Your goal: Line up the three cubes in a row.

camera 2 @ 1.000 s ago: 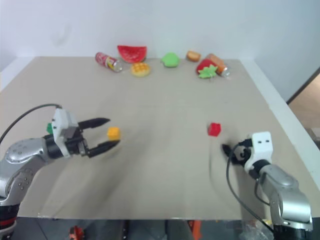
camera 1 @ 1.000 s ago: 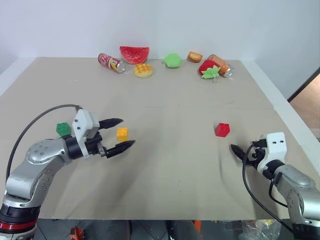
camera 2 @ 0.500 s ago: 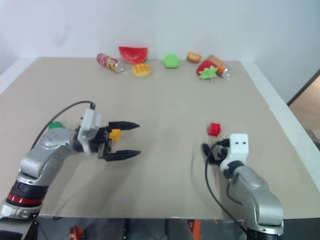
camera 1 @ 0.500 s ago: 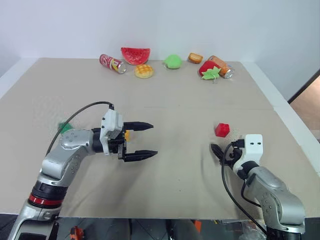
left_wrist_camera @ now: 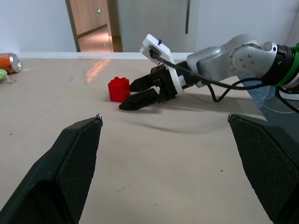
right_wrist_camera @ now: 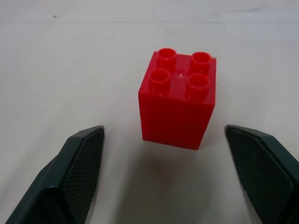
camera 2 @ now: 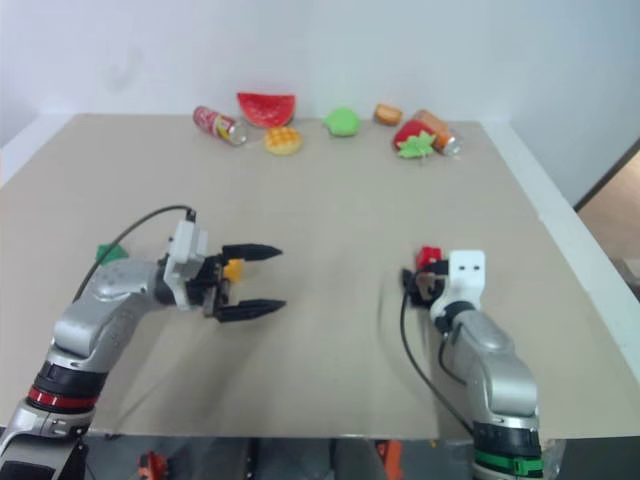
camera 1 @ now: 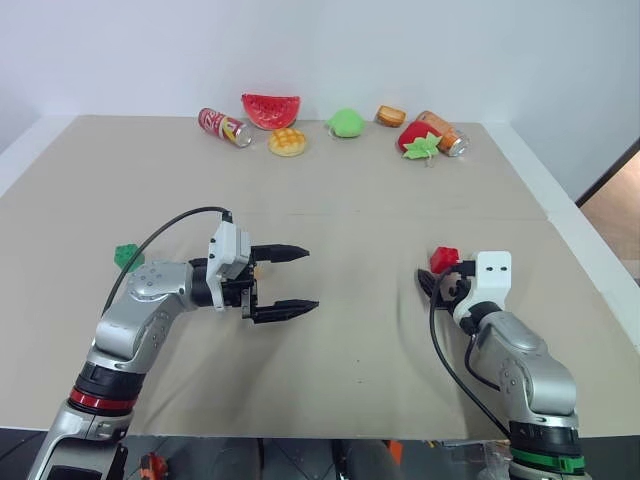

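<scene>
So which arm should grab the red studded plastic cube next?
The right. Its open claw already faces the red studded plastic cube, which sits upright just ahead between the fingertips. The left claw is open too, but well across the table.

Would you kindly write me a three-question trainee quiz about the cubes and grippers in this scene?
1. True or false: the right gripper is shut on the red cube.
2. Which cube lies farthest to the robot's left: A the green cube, B the yellow cube, C the red cube?
3. Fill in: the left gripper points toward the robot's ____ side.

Key
1. False: its jaws are open and the cube stands on the table just ahead of the fingertips.
2. A.
3. Right, with its jaws open and holding nothing.
</scene>
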You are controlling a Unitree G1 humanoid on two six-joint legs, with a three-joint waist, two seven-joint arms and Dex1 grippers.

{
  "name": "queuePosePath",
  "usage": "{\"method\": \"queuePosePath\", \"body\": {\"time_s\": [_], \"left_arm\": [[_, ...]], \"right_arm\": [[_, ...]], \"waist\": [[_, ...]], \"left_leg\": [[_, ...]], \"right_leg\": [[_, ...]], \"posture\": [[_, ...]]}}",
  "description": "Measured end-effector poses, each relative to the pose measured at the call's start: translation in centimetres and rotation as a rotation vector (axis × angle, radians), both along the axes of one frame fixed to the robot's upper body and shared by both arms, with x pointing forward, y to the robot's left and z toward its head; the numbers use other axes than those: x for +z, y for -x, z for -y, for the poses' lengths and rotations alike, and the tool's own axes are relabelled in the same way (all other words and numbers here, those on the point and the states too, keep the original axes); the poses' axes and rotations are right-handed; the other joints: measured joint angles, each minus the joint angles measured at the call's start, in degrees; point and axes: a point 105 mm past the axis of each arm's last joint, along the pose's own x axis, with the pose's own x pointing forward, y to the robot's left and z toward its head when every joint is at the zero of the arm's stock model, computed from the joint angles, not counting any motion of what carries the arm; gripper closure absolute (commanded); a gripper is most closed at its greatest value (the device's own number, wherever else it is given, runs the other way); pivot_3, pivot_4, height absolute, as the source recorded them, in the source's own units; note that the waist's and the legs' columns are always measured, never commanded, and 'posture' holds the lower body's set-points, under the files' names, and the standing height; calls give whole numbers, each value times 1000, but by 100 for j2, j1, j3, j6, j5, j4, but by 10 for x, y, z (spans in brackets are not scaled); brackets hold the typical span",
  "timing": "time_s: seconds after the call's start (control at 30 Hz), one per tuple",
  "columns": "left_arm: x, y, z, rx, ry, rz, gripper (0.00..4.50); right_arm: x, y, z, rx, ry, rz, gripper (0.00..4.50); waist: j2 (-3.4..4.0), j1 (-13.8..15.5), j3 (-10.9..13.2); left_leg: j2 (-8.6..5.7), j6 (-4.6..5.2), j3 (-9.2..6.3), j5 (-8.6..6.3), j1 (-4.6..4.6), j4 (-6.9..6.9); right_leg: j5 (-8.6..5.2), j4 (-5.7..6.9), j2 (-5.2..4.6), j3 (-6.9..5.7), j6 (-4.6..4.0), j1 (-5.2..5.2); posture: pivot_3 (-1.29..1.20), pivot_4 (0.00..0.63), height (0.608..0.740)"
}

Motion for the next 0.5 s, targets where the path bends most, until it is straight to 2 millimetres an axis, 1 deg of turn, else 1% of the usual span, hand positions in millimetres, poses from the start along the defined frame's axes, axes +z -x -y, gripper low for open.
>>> {"method": "queuePosePath", "body": {"time_s": [0.2,0.23,0.27,0.33,0.37,0.43,0.5], "left_arm": [[-6,0,-2,37,14,-24,38],[-6,1,-2,43,16,-26,0],[-6,1,-2,47,18,-25,0],[-6,2,-2,60,22,-21,0],[-5,2,-3,67,24,-20,0],[-6,2,-5,89,30,-25,0],[-7,2,-6,107,34,-34,0]], "right_arm": [[-3,-9,2,-10,5,9,174],[-3,-10,2,-11,6,12,723],[-3,-12,3,-13,6,15,964],[-3,-17,4,-19,3,19,1699],[-3,-18,5,-23,2,21,1968],[-3,-21,6,-29,0,27,2752],[-2,-24,7,-31,2,32,3277]], "waist": [[-1,-10,0],[-1,-10,0],[-1,-10,0],[-1,-16,0],[-1,-17,0],[-1,-20,0],[-1,-29,0]], "left_leg": [[-1,5,1,3,33,4],[-1,5,1,3,39,4],[-1,5,1,3,40,4],[-2,6,2,4,42,5],[-2,7,1,5,41,4],[-2,8,1,5,42,4],[-1,8,1,5,42,4]], "right_leg": [[5,-1,0,3,-1,36],[5,-1,-1,3,-1,42],[5,-1,-1,4,-2,43],[8,-2,0,7,-7,43],[8,-2,0,7,-7,44],[8,-2,1,7,-7,44],[8,-2,1,7,-7,44]], "posture": [[0,150,740],[0,150,740],[0,150,740],[0,150,740],[0,150,740],[0,150,740],[0,150,740]]}}
